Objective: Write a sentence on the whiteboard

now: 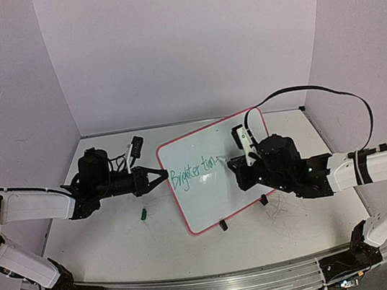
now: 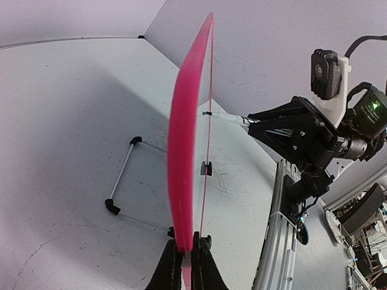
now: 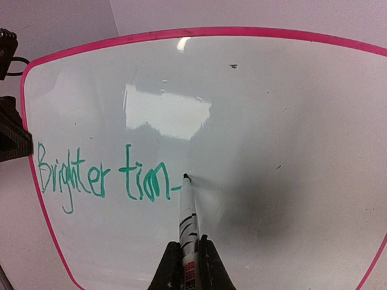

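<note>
The sentence (image 3: pixel 106 175) is unfinished: green script reads "Brighter tim", slanting across the left half of the whiteboard (image 1: pixel 208 143). The marker (image 3: pixel 188 223) has its tip on the surface just right of the last stroke, in place for the next letter. The right gripper (image 3: pixel 188 266) has its fingers closed tight on the marker's barrel, low down, so the tip stays visible to its camera. The whiteboard stands propped on its feet right of the table's (image 1: pixel 120 236) middle, face toward the right arm. The left gripper (image 2: pixel 187 257) pinches the pink frame at the board's left edge, fingers narrow on it, likely to brace the board against the pen's push. A small green piece (image 1: pixel 144 213), perhaps the cap, lies near the table's front left.
</note>
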Motion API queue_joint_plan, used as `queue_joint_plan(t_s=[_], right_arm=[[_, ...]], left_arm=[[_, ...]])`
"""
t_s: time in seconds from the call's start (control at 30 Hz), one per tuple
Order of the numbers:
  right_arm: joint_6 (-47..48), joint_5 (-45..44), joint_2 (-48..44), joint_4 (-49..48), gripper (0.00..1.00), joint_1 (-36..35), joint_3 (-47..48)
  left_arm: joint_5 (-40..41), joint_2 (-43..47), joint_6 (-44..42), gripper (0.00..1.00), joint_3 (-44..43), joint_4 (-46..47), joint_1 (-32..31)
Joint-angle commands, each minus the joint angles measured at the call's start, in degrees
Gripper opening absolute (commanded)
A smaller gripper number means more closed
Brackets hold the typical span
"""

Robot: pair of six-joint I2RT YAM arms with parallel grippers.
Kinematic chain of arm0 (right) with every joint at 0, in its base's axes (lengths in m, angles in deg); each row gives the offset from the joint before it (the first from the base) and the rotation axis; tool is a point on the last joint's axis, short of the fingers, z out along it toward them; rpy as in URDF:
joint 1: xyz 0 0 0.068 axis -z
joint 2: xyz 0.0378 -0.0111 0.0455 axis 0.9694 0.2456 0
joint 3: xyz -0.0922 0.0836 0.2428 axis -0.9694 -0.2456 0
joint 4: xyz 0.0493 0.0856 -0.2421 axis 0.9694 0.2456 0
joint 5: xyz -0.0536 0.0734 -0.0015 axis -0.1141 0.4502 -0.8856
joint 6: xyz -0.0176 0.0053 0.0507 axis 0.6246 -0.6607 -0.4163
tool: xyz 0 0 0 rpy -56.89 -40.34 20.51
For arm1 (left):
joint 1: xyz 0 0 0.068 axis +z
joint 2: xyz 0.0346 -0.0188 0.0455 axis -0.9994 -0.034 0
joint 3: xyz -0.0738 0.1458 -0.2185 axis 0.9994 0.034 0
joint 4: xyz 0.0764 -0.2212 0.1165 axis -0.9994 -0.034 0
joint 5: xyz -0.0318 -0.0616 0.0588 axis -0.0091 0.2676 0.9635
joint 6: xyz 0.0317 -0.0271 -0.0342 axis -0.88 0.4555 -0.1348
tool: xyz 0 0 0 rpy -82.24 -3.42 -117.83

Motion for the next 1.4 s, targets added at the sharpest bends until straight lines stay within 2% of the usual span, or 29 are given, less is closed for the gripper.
queue_joint_plan(t_s=[0.0,1.37], right_arm=[[0.67,-0.31,1.35,-1.75,0.00,0.58,2.34],[-3.00,2.11,-1.48,1.18,0.00,0.59,-2.60]], left_arm=[[0.31,1.80,-1.52,0.00,-1.17,0.86,0.20],[0.45,1.89,-1.49,0.00,-1.03,0.80,0.21]])
